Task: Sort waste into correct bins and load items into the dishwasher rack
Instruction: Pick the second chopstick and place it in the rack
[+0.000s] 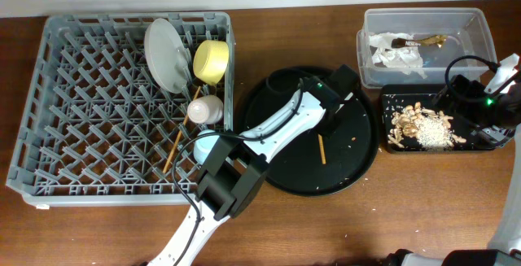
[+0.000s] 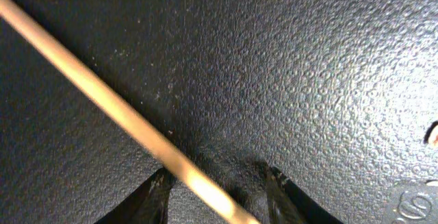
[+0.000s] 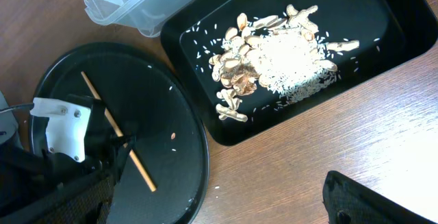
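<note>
Overhead, the left claw point(image 1: 328, 124) sits low over the round black tray point(image 1: 358, 168), a wooden chopstick point(image 1: 322, 150) poking out just beside it and the dishwasher rack point(image 1: 81, 95) well off to its side; the right claw point(image 1: 468, 103) is parted wide. Left wrist: the tips stand apart with the chopstick slanting between them, so the pickup is in hand and a square close should come next. Right wrist: the stick lies flat under that claw.

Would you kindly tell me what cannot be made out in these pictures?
Light blue cup: overhead, mostly hidden under the left arm.
Thin wooden chopstick: left wrist view, both ends cut off by edges.
</note>
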Available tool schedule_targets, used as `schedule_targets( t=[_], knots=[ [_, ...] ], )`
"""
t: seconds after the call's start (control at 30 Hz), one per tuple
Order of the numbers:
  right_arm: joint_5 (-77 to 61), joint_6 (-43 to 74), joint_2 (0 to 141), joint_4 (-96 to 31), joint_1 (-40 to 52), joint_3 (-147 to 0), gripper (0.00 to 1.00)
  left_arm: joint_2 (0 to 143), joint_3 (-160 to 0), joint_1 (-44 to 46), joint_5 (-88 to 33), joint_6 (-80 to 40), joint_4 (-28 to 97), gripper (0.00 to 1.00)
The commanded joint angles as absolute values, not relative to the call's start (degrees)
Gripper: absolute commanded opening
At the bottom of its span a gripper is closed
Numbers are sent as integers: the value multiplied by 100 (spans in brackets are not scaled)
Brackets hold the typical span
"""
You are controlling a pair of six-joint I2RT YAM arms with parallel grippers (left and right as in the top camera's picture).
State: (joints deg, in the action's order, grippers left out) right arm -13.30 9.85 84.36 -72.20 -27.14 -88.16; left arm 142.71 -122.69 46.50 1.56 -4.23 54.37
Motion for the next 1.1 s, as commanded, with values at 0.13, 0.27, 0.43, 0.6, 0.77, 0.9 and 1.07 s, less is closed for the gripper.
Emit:
schedule_targets(
  t=[0.13, 0.27, 0.43, 0.6, 0.77, 0.9, 1.07],
  knots=[
    [-1280, 919, 8372, -7223, -2703, -8818, 98, 14379, -12293, 4713, 301, -423, 5946, 20],
    [-1280, 919, 8372, -7223, -2703, -8818, 99, 14379, -12293, 4713, 301, -425, 5968, 3],
    [-1280, 919, 8372, -7205, -2703, -8818, 99, 14374, -14422, 4071, 303, -624, 7487, 0],
    [-1282, 921, 8372, -7172, -2703, -8818, 99, 14372, -17692, 2797, 587, -703, 9684, 0],
    [-1280, 921, 8372, -7181, -2703, -8818, 99, 13222, -17454, 2495, 1013, -613, 9673, 0],
    [-1278, 921, 8372, -7168, -2703, -8818, 99, 11692, -14418, 2082, 1826, -615, 9673, 0],
    [-1278, 921, 8372, -7159, -2703, -8818, 99, 11452, -11723, 1354, 1330, -725, 9008, 0]
  ],
)
